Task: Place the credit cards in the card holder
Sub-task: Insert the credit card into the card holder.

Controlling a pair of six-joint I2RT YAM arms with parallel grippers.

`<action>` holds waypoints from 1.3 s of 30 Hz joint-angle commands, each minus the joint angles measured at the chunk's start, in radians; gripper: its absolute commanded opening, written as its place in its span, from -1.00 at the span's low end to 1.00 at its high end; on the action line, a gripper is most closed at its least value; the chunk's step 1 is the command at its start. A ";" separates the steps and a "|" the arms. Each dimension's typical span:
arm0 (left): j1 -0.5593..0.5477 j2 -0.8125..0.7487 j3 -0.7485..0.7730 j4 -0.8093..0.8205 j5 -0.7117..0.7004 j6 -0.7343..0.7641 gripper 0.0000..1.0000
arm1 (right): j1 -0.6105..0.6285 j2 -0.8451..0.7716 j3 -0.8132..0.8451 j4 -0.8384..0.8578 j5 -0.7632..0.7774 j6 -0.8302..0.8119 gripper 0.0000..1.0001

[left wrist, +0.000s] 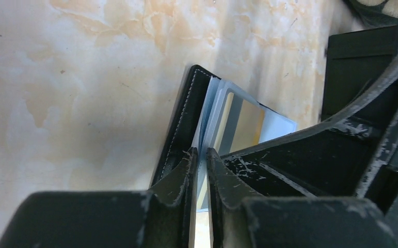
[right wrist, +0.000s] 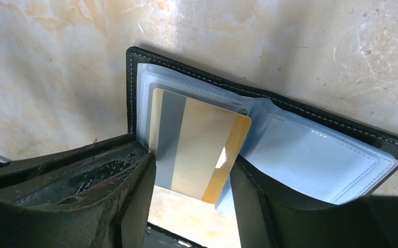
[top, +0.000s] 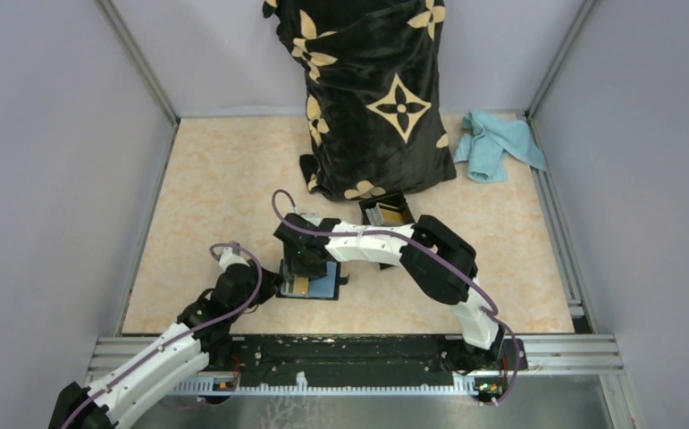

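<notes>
Looking down the right wrist view, and the whole move hangs on one line. The gold card [right wrist: 199, 147] lies straight ahead of the right gripper [right wrist: 192, 163], its long axis running directly away from the fingers and into the open card holder [right wrist: 300, 109]. The card's far end is over the clear sleeve on the holder's left leaf. I can't tell whether it is inside the pocket or just lying on top. The near end overhangs the holder's edge, back toward the wrist, between the jaws. Those jaws stand wide, one along each long edge of the card and right up against it. Whether they are pressing on it, I cannot tell. So any push goes lengthwise, straight forward, with no twist needed as I judge it.

Over to the left wrist view: the left gripper [left wrist: 201, 157] is nearly closed, pinched on a thin pale leaf at the holder's edge, with the black stitched cover just beside one fingertip. That reads to me as the anchor.

From above, the holder lies on the table [top: 215, 179] between the two grippers, the left one at its left edge and the right one reaching in from the far side. The right arm is nearer the card, so the next move is its job, I'd say.
</notes>
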 commanded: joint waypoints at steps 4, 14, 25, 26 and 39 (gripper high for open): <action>-0.014 -0.042 -0.004 -0.093 0.020 -0.020 -0.66 | 0.042 0.119 0.021 0.049 0.051 -0.005 0.12; -0.014 -0.108 0.042 -0.239 -0.066 -0.031 -0.59 | 0.046 0.100 0.027 0.010 0.104 -0.024 0.29; -0.014 -0.096 0.046 -0.283 -0.110 -0.061 -0.61 | 0.050 0.143 0.074 -0.041 0.138 -0.014 0.33; -0.014 -0.091 0.050 -0.287 -0.120 -0.070 -0.62 | 0.052 0.151 0.083 -0.047 0.143 -0.012 0.33; -0.014 0.048 0.109 -0.344 -0.267 -0.204 -0.56 | 0.076 0.306 0.244 -0.149 0.180 0.028 0.34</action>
